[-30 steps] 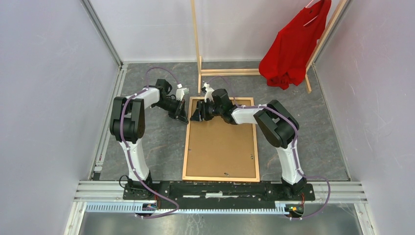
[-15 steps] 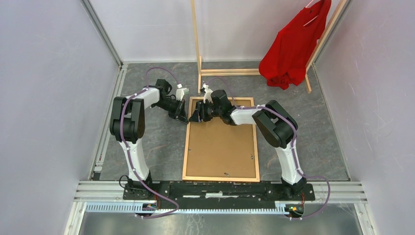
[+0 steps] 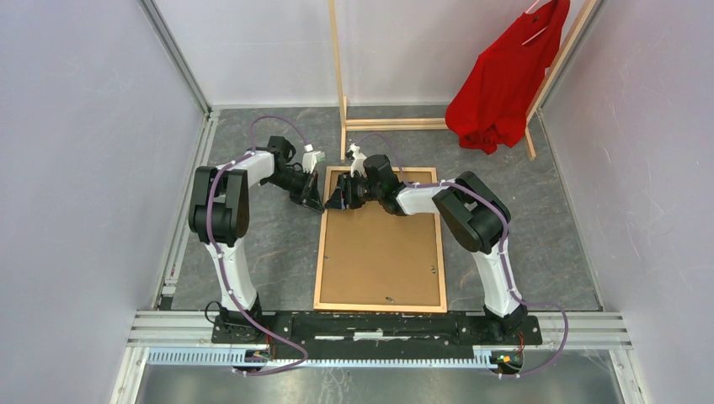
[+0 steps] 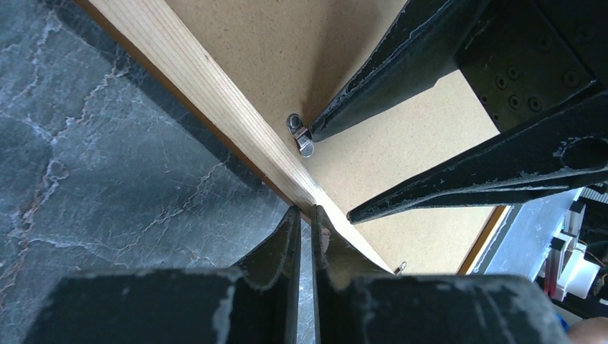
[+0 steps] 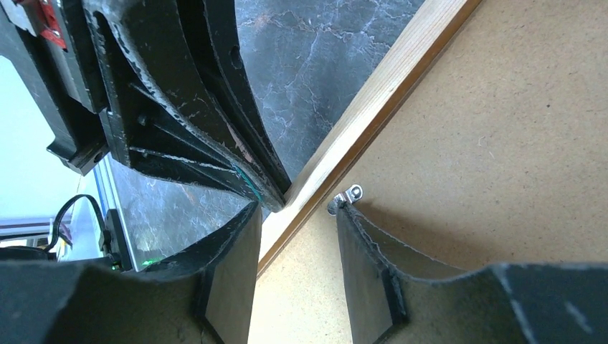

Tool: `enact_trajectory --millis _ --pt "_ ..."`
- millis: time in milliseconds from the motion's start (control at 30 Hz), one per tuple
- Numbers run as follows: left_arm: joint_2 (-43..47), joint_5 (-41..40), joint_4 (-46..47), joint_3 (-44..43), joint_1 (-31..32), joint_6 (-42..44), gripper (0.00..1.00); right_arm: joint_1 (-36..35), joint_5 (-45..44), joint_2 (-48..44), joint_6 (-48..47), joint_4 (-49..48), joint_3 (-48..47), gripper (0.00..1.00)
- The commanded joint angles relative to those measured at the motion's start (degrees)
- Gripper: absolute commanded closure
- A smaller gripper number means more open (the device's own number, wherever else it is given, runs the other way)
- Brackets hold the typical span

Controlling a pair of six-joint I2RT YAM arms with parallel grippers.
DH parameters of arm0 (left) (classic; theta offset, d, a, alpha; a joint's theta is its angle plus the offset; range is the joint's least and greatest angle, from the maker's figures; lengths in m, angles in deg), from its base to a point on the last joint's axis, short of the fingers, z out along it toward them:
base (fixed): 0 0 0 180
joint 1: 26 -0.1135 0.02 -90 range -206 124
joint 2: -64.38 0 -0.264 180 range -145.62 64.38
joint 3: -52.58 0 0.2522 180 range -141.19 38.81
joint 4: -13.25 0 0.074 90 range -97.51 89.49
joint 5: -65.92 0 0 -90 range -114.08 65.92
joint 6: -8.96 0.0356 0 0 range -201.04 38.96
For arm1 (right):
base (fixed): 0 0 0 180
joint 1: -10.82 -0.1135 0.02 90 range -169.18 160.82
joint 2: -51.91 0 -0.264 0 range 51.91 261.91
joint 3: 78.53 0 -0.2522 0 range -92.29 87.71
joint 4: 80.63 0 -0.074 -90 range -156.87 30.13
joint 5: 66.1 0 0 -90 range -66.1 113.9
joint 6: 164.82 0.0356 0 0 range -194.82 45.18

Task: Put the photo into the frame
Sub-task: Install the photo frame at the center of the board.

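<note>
— Well, where is the photo?

— Not in sight. The frame (image 3: 379, 308) lies face down mid-table, and the brown backing panel (image 3: 379, 244) sits inside it. Whether the print is under the panel, I cannot tell.

— And the arms?

— Both are at the frame's far left corner. The left gripper (image 4: 305, 215) is closed on nothing, tips against the rail's outer edge. The right gripper (image 5: 295, 208) has its jaws apart, one finger against the small metal clip (image 5: 346, 196). My judgement: clip work is under way, and the task is not confirmed complete.
</note>
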Motion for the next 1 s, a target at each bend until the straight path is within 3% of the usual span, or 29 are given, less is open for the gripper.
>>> enact_trajectory --millis 0,667,967 --pt "-0.7 -0.7 0.8 1.4 0.4 0.5 0.86 -0.4 -0.1 2.6 0.6 -2.8 -2.0 0.51" --pt "-0.4 -1.2 0.4 1.9 0.4 1.3 0.86 0.2 0.3 2.1 3.1 -6.3 -1.0 0.54" --pt "-0.3 -0.3 -1.1 0.5 -0.6 1.7 0.86 5.5 0.3 -8.6 2.2 -8.5 6.8 0.39"
